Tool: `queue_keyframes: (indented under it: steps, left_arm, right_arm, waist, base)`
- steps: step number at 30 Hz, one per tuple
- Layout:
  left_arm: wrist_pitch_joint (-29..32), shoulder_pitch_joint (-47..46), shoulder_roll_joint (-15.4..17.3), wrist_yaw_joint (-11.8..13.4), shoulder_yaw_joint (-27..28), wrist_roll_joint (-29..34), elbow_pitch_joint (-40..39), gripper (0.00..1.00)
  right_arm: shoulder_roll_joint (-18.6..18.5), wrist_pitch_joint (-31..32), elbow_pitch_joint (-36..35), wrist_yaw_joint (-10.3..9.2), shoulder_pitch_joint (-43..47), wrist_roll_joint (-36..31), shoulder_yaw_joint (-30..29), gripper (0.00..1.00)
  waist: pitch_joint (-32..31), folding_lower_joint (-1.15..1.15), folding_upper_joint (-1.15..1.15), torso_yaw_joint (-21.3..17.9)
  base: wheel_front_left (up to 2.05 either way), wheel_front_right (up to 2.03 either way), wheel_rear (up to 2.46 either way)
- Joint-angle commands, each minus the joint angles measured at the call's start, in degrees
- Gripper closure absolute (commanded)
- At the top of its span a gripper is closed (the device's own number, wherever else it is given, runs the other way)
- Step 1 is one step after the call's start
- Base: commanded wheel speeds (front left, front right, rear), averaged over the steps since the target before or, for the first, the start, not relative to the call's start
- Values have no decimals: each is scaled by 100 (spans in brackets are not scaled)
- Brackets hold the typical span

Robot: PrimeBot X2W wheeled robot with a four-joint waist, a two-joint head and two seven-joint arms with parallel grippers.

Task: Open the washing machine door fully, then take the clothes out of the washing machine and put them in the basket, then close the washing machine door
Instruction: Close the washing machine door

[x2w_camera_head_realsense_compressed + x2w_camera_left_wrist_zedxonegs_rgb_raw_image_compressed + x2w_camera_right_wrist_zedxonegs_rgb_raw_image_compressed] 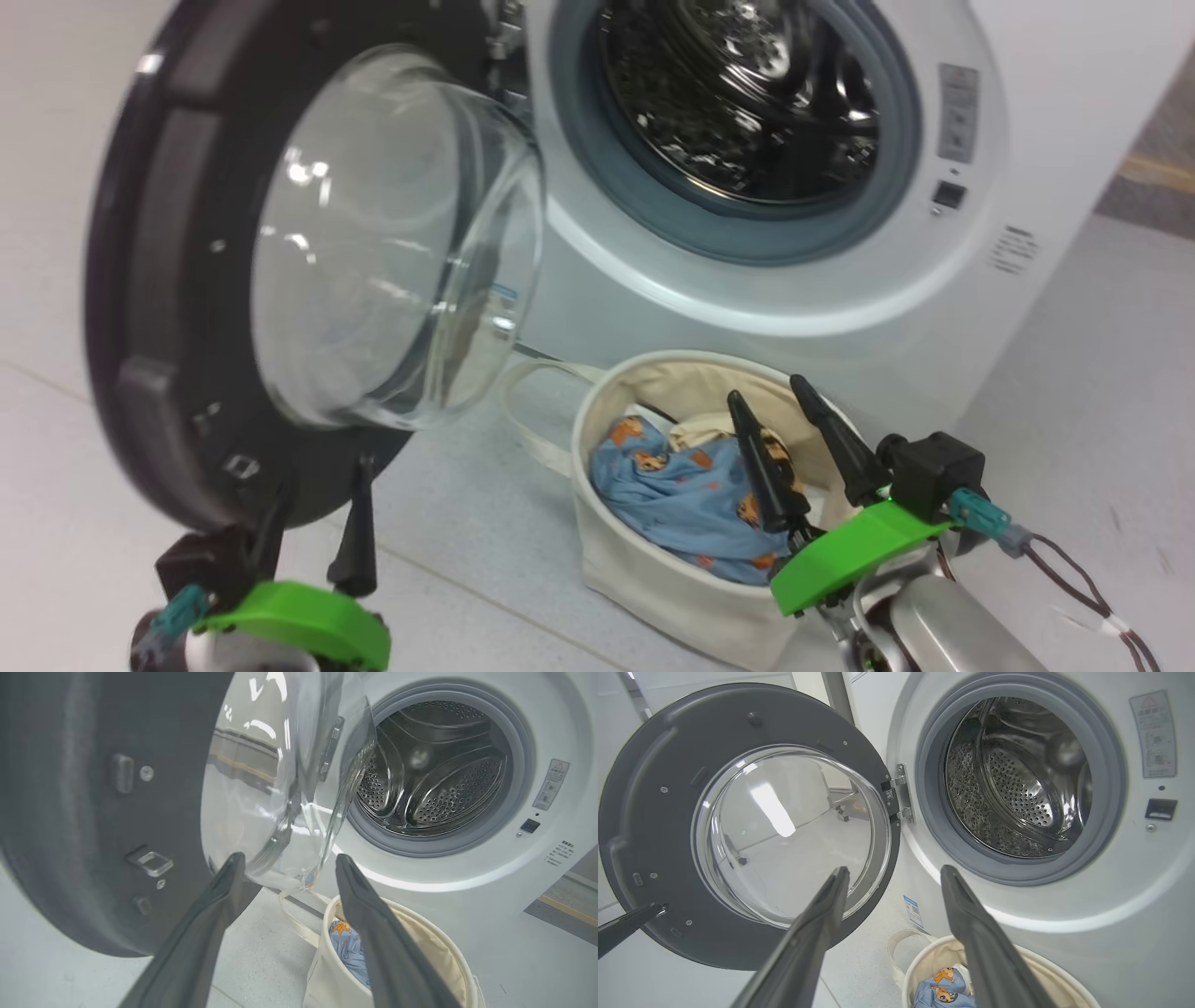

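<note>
Pale tiled floor (pixel 467 560) — yellow strip (pixel 1158 173) far right

black ring on the door (pixel 140 280), clear glass (pixel 392 252) in the middle. white washer (pixel 1027 112), grey gasket (pixel 579 149), shiny steel drum (pixel 1017 784) dotted with holes. light blue clothes (pixel 653 490), little orange animals all over. plain cream basket (pixel 644 583).

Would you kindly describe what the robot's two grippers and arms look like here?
The left gripper and the right gripper each have two long, tapering dark fingers rising from a bright green curved bracket beside a black boxy block. A teal connector sits at each base. From the right one, thin dark wires with a white band trail off. The right forearm is smooth silver-grey.
</note>
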Motion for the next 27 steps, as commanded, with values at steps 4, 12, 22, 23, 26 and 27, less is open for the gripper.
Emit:
queue_keyframes:
  steps: [4,12,22,23,26,27]
  left_arm:
    - [-46,6,214,59,315,-72,-230,0]
    - [-9,272,364,165,405,-110,-438,0]
    - [32,426,474,309,532,-170,-719,0]
    - [36,440,489,319,543,-172,-746,0]
    - [63,472,525,339,552,-179,-812,0]
    - [70,480,529,348,557,-186,-830,0]
  right_arm:
    - [40,-18,-137,23,-48,101,141,0]
    - [11,-34,-131,23,-17,146,181,0]
    - [22,-67,-151,23,-27,199,261,0]
    - [18,-70,-147,23,-21,205,272,0]
    - [13,-78,-142,23,-25,219,310,0]
    - [11,-81,-142,23,-29,222,316,0]
  waist:
    - [-161,0,0,315]
    - [-256,0,0,740]
    - [-237,0,0,1023]
    - [-240,0,0,1041]
    - [-237,0,0,1069]
    - [-234,0,0,1072]
  base:
    - [0,0,0]
    - [0,0,0]
    - [0,0,0]
    - [0,0,0]
    - [0,0,0]
    - [0,0,0]
